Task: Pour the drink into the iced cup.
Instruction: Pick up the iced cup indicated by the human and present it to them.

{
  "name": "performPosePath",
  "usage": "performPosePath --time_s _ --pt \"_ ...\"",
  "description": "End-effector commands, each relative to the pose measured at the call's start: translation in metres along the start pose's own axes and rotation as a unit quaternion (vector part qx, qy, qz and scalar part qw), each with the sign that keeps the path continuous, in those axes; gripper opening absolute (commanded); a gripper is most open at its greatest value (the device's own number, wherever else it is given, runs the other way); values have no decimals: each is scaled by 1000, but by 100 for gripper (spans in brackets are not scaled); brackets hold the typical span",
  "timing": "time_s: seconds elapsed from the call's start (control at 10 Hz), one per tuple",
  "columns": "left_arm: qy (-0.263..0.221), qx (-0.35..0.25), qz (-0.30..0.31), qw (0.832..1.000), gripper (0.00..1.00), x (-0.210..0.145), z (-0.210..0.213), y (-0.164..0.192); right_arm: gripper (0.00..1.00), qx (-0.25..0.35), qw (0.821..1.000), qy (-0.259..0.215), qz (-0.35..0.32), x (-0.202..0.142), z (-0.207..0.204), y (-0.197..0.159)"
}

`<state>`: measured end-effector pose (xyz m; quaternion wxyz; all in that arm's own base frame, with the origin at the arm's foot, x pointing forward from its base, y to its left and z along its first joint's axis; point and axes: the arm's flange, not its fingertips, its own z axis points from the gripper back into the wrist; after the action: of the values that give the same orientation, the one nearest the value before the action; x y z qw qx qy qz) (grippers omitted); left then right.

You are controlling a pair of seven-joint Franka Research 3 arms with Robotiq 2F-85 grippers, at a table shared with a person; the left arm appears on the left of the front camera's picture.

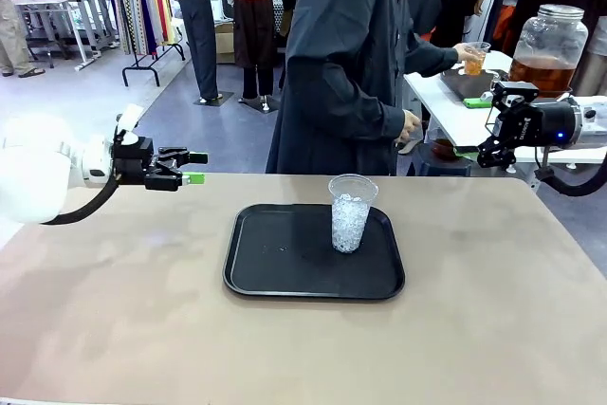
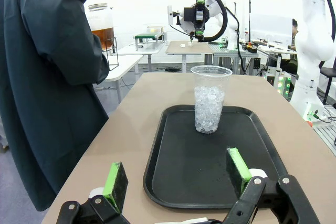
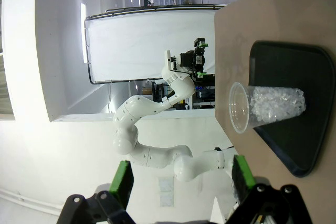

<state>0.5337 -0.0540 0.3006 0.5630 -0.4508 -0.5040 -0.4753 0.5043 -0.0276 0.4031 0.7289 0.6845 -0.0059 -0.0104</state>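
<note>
Beige tabletop [image 1: 493,329], across the lower half of the front view, carrying a black rectangular plastic tray [image 1: 275,263] at centre. Behind it, at upper centre, a person [image 1: 341,64] in a dark long coat is turned toward a white side table [image 1: 441,106] at upper right. On that side table stands a large clear glass jar with a silver metal lid [image 1: 550,40], its lower part holding the translucent amber-brown drink [image 1: 541,75]. What looks like the same liquid fills a small clear cup [image 1: 475,62] held in the person's hand [image 1: 464,50] near the jar. The clear plastic cup of crushed ice [image 1: 350,215] stands upright on the far right part of the tray, well apart from the drink. Left gripper [image 1: 194,168], at mid-left, and right gripper [image 1: 488,128], at the right edge, hang above table level with fingers spread wide and nothing between them. Judged step: the drink is being drawn at the jar, and pouring has not yet begun. To pour well, bring the small cup's lip over the middle of the iced cup's mouth, tip slowly so the stream lands on ice rather than the wall, and stop short of the rim; so light a cup may topple if nudged. In the left wrist view the ice reaches most of the way up the cup [image 2: 211,98], leaving free room beneath the rim, a level the front view gives less plainly; the coat there covers the hand and small cup. The right wrist view is rolled, so the cup [image 3: 262,107] lies sideways at the right of the frame, its open mouth seen obliquely.
</note>
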Motion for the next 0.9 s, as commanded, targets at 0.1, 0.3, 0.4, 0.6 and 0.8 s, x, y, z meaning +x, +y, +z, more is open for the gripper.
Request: performPosePath --time_s 0.1,0.3,0.4,0.6,0.8 --pt "0 1 -3 1000 100 2 0 2 100 0 1000 0 2 0 0 1" --pt "0 1 -3 1000 100 2 0 2 100 0 1000 0 2 0 0 1" --pt "0 1 -3 1000 100 2 0 2 100 0 1000 0 2 0 0 1" --pt "0 1 -3 1000 100 2 0 2 100 0 1000 0 2 0 0 1" --pt "0 1 -3 1000 100 2 0 2 100 0 1000 0 2 0 0 1"
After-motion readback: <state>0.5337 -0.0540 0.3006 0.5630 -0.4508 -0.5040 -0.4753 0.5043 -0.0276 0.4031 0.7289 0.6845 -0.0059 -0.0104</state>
